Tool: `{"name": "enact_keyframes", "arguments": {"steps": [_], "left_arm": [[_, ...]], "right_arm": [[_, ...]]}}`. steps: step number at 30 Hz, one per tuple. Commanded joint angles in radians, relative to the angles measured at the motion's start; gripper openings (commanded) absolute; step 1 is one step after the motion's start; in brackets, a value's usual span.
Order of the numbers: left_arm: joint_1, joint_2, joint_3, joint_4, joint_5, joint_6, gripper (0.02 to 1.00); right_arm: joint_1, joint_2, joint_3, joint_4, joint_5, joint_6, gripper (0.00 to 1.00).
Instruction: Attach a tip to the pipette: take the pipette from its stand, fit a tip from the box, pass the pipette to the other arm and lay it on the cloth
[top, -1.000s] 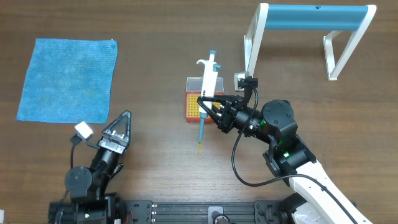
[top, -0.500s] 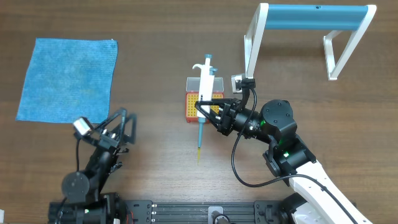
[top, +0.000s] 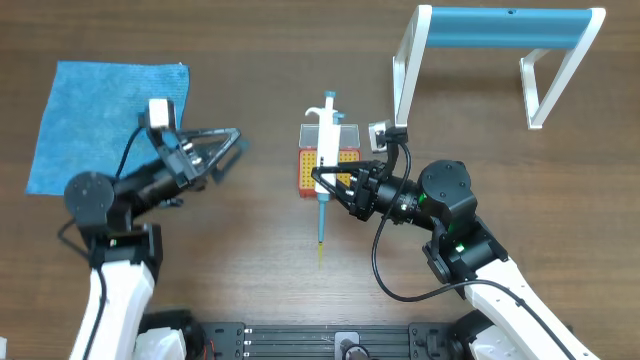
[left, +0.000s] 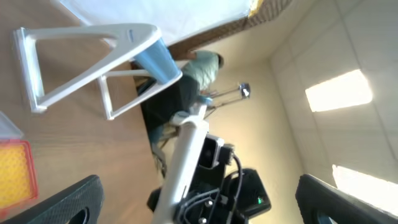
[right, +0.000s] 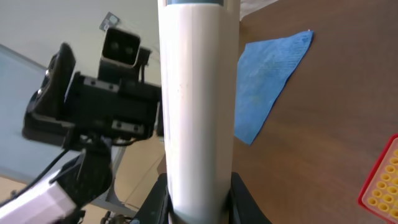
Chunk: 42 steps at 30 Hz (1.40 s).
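**Firmly gripped: pipette in the right tool, left tool spread wide**

From above, the right tool (top: 326, 186) is clamped on the white body of the pipette (top: 326, 140) at the middle of the table (top: 250, 270). The pipette runs far to near, with its head at the far end. A thin yellow tip (top: 319, 256) sits on its near end. It shows across the middle of the box (top: 348, 160) of yellow tips. The left tool (top: 222, 152) is to the left of the pipette and well apart from it, with its fingers spread and nothing between them. It shows just right of the blue cloth (top: 100, 130), which lies flat at the far left. The white and blue stand (top: 500, 30) is at the far right.

On the left wrist camera, the dark fingers (left: 68, 202) stand wide apart at either side. Between them, farther off, the pipette rises from the right arm's black wrist, with the stand beyond and a corner of the box at one edge.

On the right wrist camera, the pipette's white barrel stands between the tool's two fingers (right: 157, 202), held tight. Beyond it are the cloth, a corner of the box, and the left arm with its camera facing this way.
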Motion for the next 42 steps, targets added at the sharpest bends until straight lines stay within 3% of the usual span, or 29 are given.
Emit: {"name": "enact_keyframes", "arguments": {"steps": [1,4,9,13,19,41,42], "left_arm": [[-0.029,0.170,0.023,0.275,0.089,-0.040,0.998],[-0.117,0.219,0.024,0.457,0.074,-0.040,0.998],[-0.311,0.289,0.024,0.473,-0.002,0.030,0.996],[-0.393,0.349,0.024,0.473,-0.061,0.077,0.998],[-0.396,0.396,0.076,0.473,-0.075,0.142,0.963],[-0.397,0.396,0.143,0.397,0.003,0.166,0.961],[-0.397,0.396,0.143,0.397,0.010,0.166,0.869]], "right_arm": [[0.002,-0.004,0.026,0.008,-0.058,0.008,0.080],[0.002,-0.004,0.026,0.012,-0.083,0.008,0.080],[0.002,-0.004,0.026,0.026,-0.100,0.008,0.080],[0.002,-0.004,0.026,0.027,-0.110,0.008,0.080],[0.002,-0.004,0.026,0.026,-0.174,0.016,0.080],[0.002,-0.004,0.026,0.026,-0.177,0.016,0.082],[0.002,-0.004,0.026,0.027,-0.177,0.016,0.080]]}}
